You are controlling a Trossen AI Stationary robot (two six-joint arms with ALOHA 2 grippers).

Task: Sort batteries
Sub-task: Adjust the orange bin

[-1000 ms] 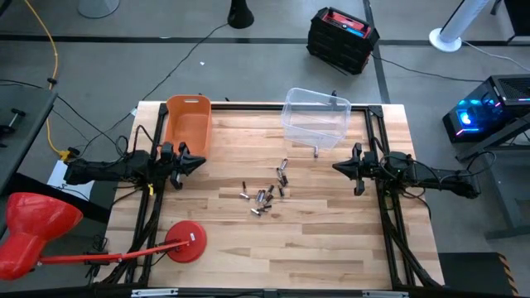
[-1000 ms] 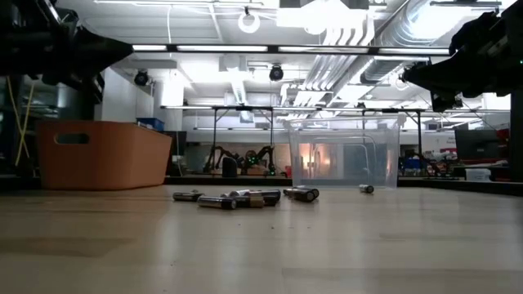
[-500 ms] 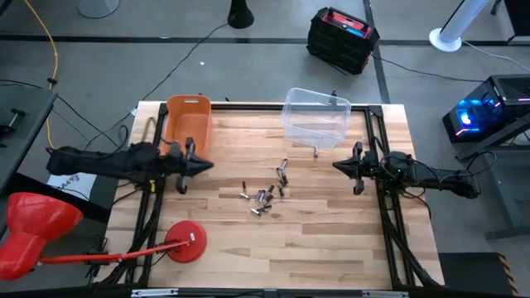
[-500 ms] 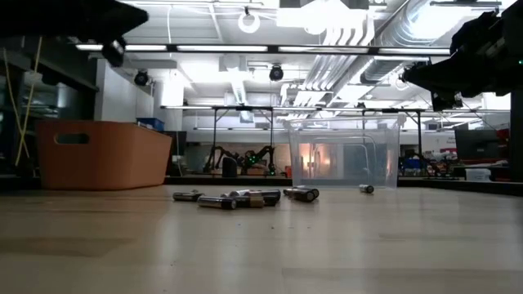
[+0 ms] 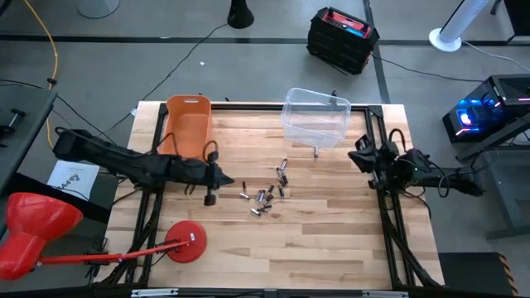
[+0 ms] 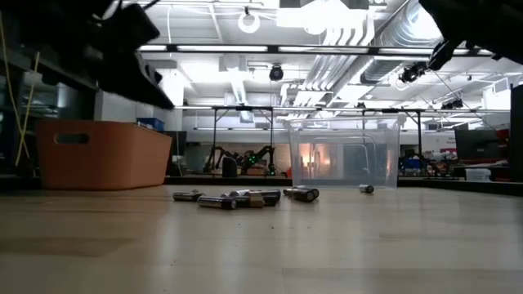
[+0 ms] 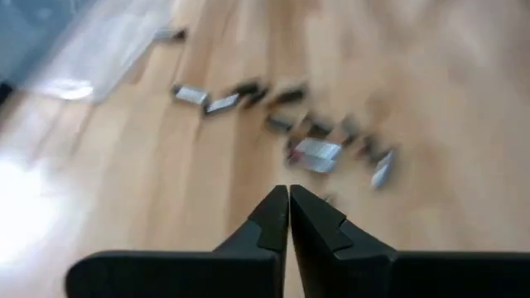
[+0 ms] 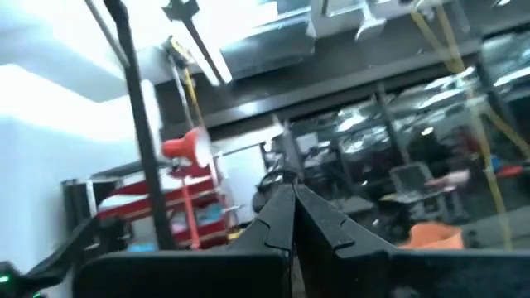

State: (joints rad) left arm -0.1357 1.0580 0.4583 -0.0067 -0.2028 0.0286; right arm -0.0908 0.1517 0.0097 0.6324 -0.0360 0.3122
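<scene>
- A scatter of small silvery-grey and dark cylindrical batteries [image 5: 267,195] lies loose near the middle of the pale wooden bench [image 5: 331,248], the cells close together, some touching; the low view shows them flat on their sides.
- One stray battery [image 5: 315,152] rests apart from the cluster, just in front of the clear plastic bin [image 5: 315,117] that stands by the bench's far edge, right of centre.
- An orange plastic bin with a handle slot [image 5: 187,122] sits at the far left corner of the bench.
- The left gripper [image 5: 226,180], its dark fingers pinched together and holding nothing, hangs above the bench just left of the battery cluster; its wrist camera looks down past the closed tips at the blurred cells.
- The right gripper [image 5: 358,156], fingers likewise closed and empty, is raised near the bench's right edge, well apart from the batteries, its wrist camera aimed up into the room.
- A red round-based stand [image 5: 184,245] rests near the front left corner.
</scene>
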